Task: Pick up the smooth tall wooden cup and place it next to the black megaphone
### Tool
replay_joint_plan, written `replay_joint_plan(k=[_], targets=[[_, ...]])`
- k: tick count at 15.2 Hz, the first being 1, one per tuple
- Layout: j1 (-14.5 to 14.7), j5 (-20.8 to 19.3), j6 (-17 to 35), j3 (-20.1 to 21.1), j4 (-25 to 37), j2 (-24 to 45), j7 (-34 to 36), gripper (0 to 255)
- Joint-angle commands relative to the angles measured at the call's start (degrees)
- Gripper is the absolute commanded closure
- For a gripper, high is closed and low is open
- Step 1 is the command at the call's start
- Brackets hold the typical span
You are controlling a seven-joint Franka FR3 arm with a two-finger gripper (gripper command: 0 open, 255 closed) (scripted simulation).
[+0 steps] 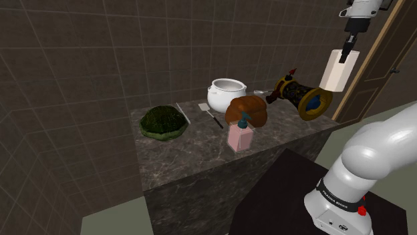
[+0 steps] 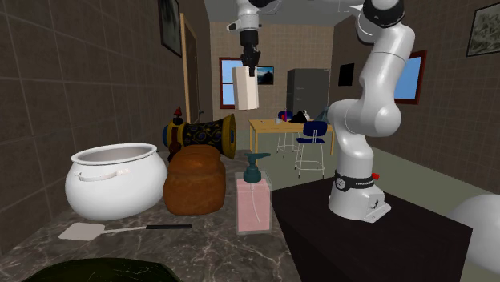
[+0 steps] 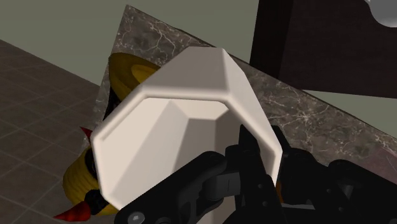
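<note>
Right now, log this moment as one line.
stage: carry | cup: whitish, aloft over megaphone | fingers: shut on cup | megaphone: lying on counter | placed: no

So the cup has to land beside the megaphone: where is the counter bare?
Bare counter for the cup lies in front of the megaphone, between it, the soap bottle and the counter's edge. Another bare strip runs along the front edge before the green dome. The middle is crowded: pot, brown loaf, spatula.

Dim, flat light over the counter; blue windows glow brightly beyond.
</note>
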Motion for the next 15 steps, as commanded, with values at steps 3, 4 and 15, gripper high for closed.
replay_joint_plan(k=[3, 4, 15], targets=[[-0.4, -0.66, 2.94, -0.08, -4.0, -1.22, 0.7, 255], [-0.49, -0.81, 3.66, -0.14, -4.94, -1.46, 0.85, 255], [-1.33, -2.33, 11.64, -1.35, -14.43, -3.13, 2.15, 255]])
